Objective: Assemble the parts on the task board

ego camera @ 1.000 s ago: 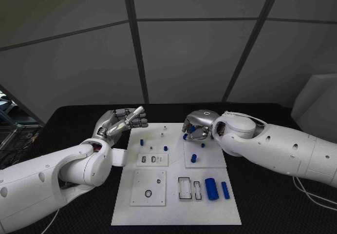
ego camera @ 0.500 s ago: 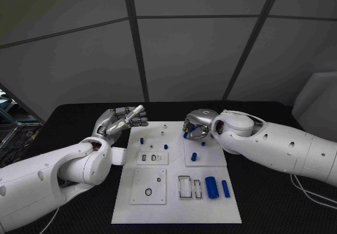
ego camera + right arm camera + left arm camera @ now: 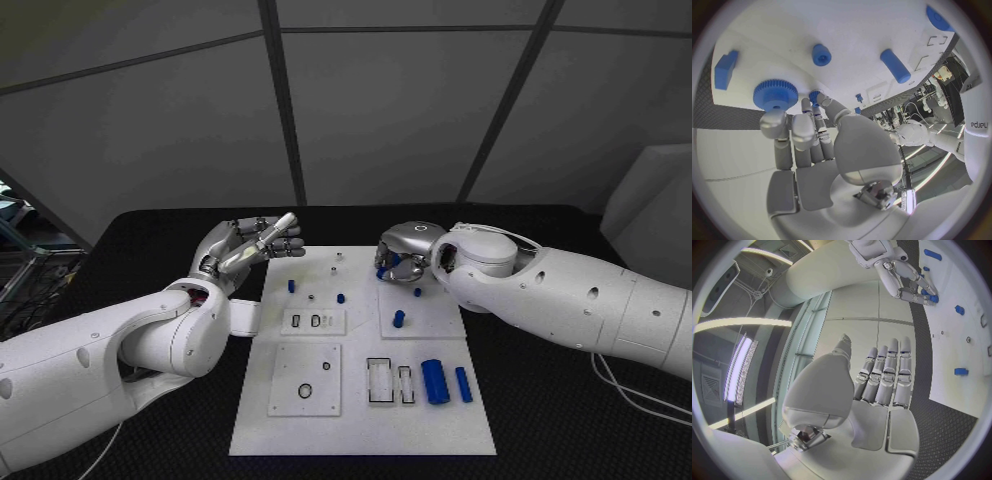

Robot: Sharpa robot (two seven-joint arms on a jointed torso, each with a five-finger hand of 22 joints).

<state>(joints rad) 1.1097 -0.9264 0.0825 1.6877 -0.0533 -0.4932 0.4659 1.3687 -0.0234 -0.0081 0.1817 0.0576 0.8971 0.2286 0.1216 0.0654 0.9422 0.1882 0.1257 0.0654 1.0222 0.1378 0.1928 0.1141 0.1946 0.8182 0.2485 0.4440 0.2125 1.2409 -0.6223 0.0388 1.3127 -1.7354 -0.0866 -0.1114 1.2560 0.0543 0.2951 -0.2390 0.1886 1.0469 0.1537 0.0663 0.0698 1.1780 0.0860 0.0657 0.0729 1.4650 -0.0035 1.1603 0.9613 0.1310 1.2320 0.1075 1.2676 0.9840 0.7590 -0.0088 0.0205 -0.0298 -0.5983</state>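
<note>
At the 12 o'clock end of the task board (image 3: 361,420) on the counter (image 3: 548,420), head view: right hand (image 3: 401,262) hunched over small blue parts, left hand (image 3: 254,245) off the board's edge, fingers straight, holding nothing.

Right wrist view: fingertips (image 3: 773,122) touch the blue knurled knob (image 3: 774,94). Whether it's gripped, can't tell. Looks light, rigid plastic, so pinch the ridged rim.

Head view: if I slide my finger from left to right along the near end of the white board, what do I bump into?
Black ring → clear rectangular frame → thick blue cylinder → thin blue cylinder.
</note>
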